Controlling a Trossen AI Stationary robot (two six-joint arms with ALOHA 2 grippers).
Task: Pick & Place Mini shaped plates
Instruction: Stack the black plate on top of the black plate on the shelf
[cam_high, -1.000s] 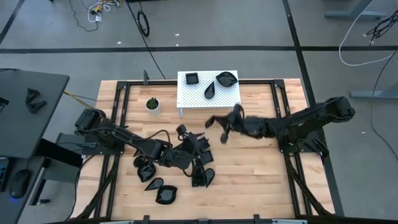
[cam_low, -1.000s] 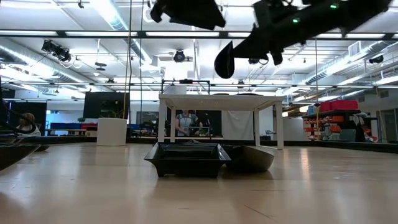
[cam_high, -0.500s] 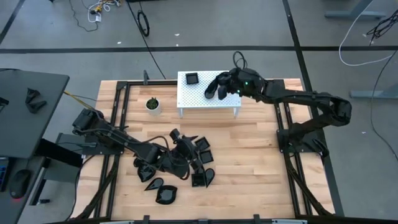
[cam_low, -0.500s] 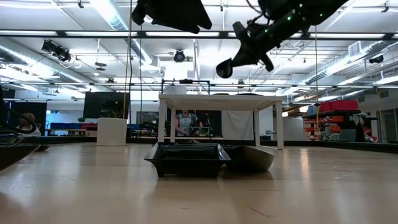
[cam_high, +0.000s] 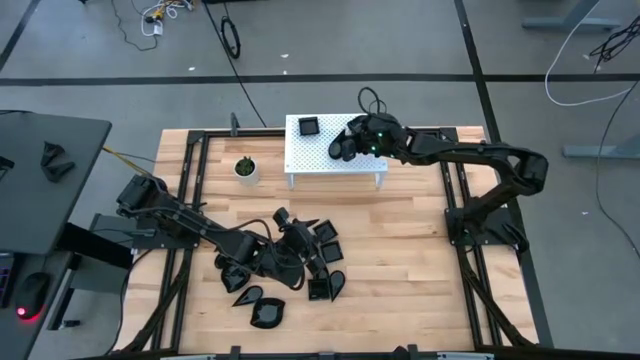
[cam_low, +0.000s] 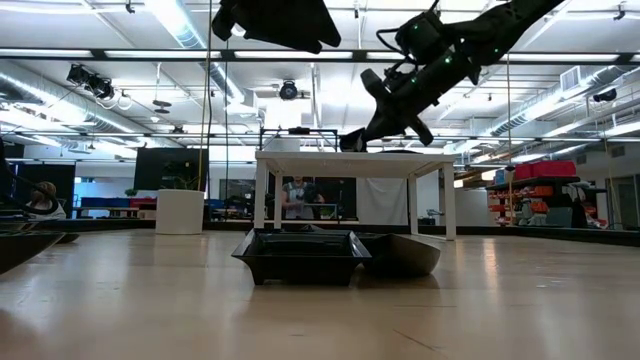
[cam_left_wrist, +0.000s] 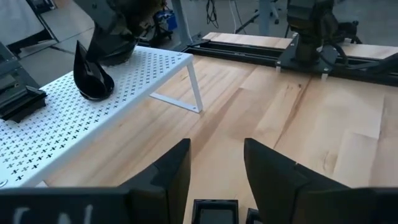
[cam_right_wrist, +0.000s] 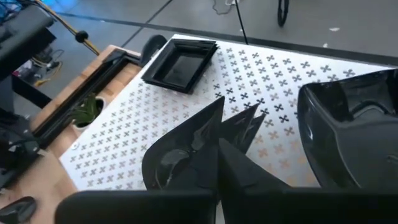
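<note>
My right gripper reaches over the white perforated stand and is shut on a black teardrop plate. A square plate and a leaf-shaped plate lie flat on the stand's top. My left gripper is open and hovers above a cluster of black plates on the table; a square one shows just under its fingers. In the low view, two plates rest on the tabletop in front of the stand. My right gripper pinches the teardrop plate by its rim, slanting down from the table's right. The plate stands on edge, tilted, with its rounded end over the teardrop plates already on the stand and its pointed tip up.
A small white pot with a green plant stands left of the stand. More black plates lie near the table's front. Dark metal rails run along both table sides. Bare wood lies to the right of the cluster.
My right gripper carried the teardrop plate from above the table's middle toward the far edge, over the stand, then down toward the teardrop plates already lying there. My left gripper shifted slightly toward the near-left over the cluster and stayed open.
</note>
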